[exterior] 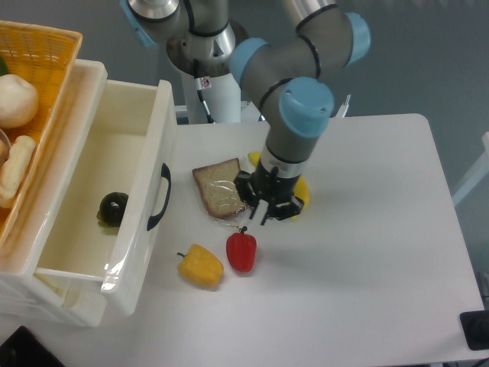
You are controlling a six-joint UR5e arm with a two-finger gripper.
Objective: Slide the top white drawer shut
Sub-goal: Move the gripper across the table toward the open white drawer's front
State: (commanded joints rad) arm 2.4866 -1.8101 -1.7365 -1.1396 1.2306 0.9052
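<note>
One arm, one gripper point(257, 213). It hangs well above the tabletop point(367, 252), at the right edge of the bread slice point(221, 187) and just beyond the red pepper point(241, 251). The fingers point(249, 215) point down toward the camera side; they hold nothing, and how far apart they stand I cannot tell — the wrist and dark housing mask the gap.

The top white drawer point(99, 206) is at the left of the view, pulled well out of its cabinet, open side up. One black arched handle point(160, 196) on its front face, which faces the tabletop items. Inside the drawer: one dark round object point(113, 208) lying on the floor near the front wall.

Loose items on the tabletop, counted:
- bread slice, wrapped in clear film — 1
- banana point(300, 193) — 1, mostly hidden behind the wrist
- red pepper — 1
- yellow pepper point(201, 265) — 1, just left of the red one, near the drawer front

One orange wicker basket point(42, 53) sits on top of the cabinet at far left, holding pale rounded items.
</note>
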